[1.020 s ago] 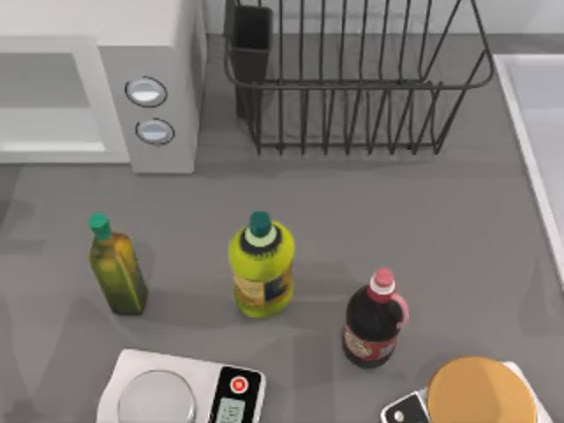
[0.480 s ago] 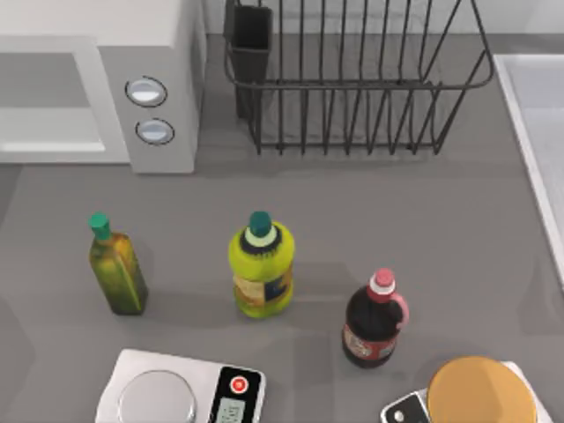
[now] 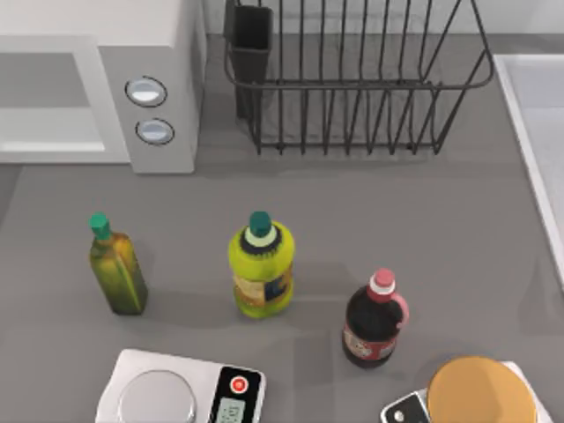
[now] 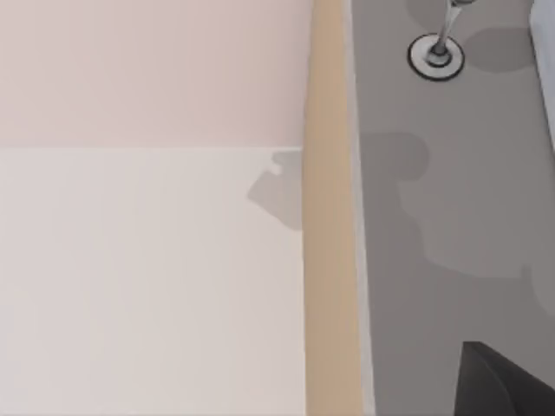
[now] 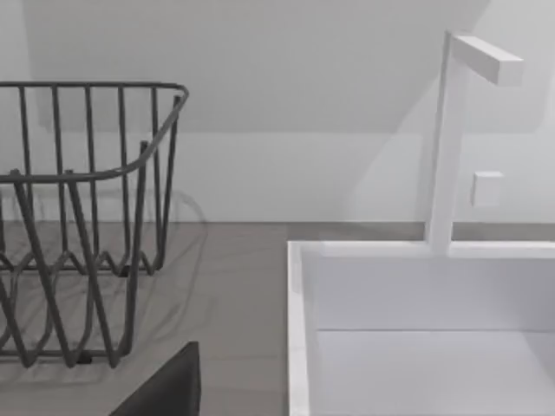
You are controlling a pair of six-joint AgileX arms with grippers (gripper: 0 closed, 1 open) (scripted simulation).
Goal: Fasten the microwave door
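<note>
- Nothing on the table (image 3: 423,211) has moved since the earlier frames; only a faint shadow at its 9 o'clock edge has gone.
- The microwave (image 3: 132,53) stands at 10 o'clock, and its front stands open, beside the two dials (image 3: 150,110).
- A wire rack (image 3: 352,79) stands at 12 o'clock.
- Three bottles stand in the middle: green (image 3: 115,264), yellow (image 3: 261,264) and dark red (image 3: 374,322).
- A scale (image 3: 181,392) sits at 7 o'clock.
- We cannot tell how open our grippers are, or whether they hold anything.
</note>
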